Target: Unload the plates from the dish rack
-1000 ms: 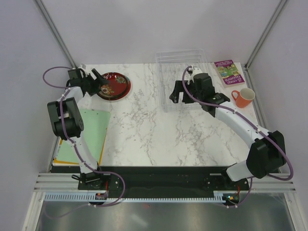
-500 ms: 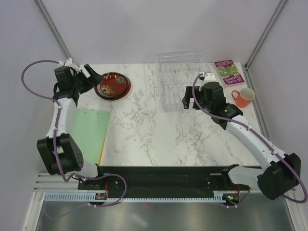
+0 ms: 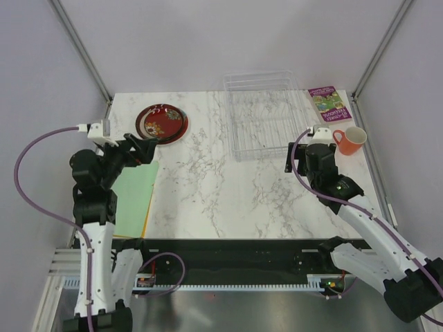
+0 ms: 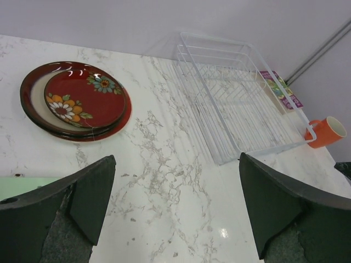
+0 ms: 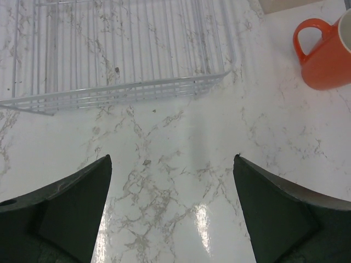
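Observation:
The plates (image 3: 161,123) lie in a flat stack at the back left of the marble table. A red floral plate (image 4: 85,98) is on top, and a cream plate (image 4: 36,94) with a dark red rim shows beneath it. The dish rack (image 3: 266,114) is clear plastic, stands at the back centre-right and holds nothing (image 4: 241,104). My left gripper (image 3: 142,147) hangs open and empty in front of the stack (image 4: 176,164). My right gripper (image 3: 306,153) is open and empty above bare marble, just in front of the rack's near right corner (image 5: 172,161).
An orange mug (image 3: 351,140) stands right of the rack, close to my right gripper (image 5: 329,55). A purple book (image 3: 329,102) lies at the back right corner. A green mat (image 3: 131,194) over a yellow sheet covers the table's near left.
My left gripper stayed open and drew back from the plate stack toward the near side. My right arm pulled back from over the rack to its near right corner, jaws still open.

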You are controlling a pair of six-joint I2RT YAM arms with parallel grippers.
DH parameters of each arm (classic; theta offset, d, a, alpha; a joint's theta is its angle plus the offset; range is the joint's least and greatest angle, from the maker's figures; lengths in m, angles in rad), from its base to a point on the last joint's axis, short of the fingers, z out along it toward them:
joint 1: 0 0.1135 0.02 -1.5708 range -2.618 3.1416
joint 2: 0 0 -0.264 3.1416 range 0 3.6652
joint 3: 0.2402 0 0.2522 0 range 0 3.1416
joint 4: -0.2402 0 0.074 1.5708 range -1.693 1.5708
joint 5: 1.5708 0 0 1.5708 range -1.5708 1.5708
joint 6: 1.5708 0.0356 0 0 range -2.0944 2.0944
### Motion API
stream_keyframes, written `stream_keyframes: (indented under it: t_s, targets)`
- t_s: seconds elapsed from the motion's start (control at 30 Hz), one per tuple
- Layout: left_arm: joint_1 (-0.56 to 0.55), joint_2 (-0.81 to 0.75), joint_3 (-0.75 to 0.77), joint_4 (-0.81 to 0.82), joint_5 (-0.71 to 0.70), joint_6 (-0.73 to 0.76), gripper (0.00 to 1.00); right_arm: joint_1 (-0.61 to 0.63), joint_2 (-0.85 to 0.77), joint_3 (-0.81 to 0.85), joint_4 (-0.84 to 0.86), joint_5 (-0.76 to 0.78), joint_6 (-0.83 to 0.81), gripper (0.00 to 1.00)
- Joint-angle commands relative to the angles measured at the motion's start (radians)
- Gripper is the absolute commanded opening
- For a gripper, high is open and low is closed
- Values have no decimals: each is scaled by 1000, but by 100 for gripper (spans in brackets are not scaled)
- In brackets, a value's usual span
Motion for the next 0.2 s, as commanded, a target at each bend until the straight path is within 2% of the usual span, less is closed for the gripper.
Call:
stream_keyframes:
  t_s: [0.0, 0.17]
  targets:
    - [-1, -130, -73, -8, -2, 70, 100, -4, -40, -11, 10, 56, 49, 98]
    - [-1, -167, -103, -27, -46, 70, 100, -2, -55, -35, 22, 133, 69, 98]
